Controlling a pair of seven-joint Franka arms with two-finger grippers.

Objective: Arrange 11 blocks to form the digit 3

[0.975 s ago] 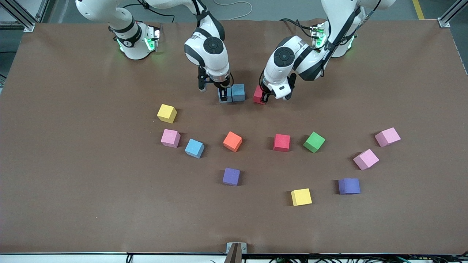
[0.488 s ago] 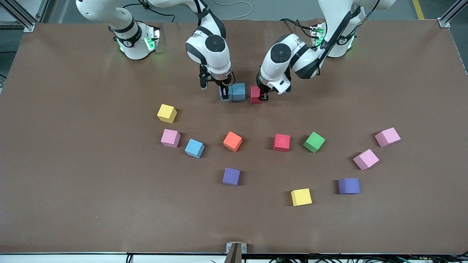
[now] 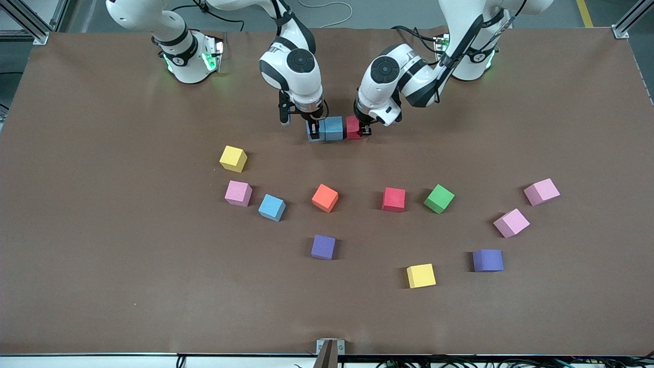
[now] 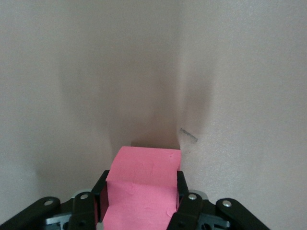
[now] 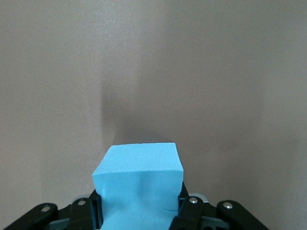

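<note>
Front view: mounted high, facing both arm bases across the brown surface [image 3: 102, 286], angled steeply down, far enough to take in the whole surface. Left wrist view: looking down past the left hand [image 4: 140, 203], very close to a red block [image 4: 144, 187]. Right wrist view: likewise past the right hand [image 5: 139, 206], close on a light blue block [image 5: 139, 187]. Shared with front view: red block [image 3: 352, 128], light blue block [image 3: 311, 131].

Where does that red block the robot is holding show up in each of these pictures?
Front view: the red block sits in the left gripper, just right of the middle light blue block.
Left wrist view: it looks pink, between the gripper's fingers.
Right wrist view: not in it.
Shared landmark: the brown table.
</note>
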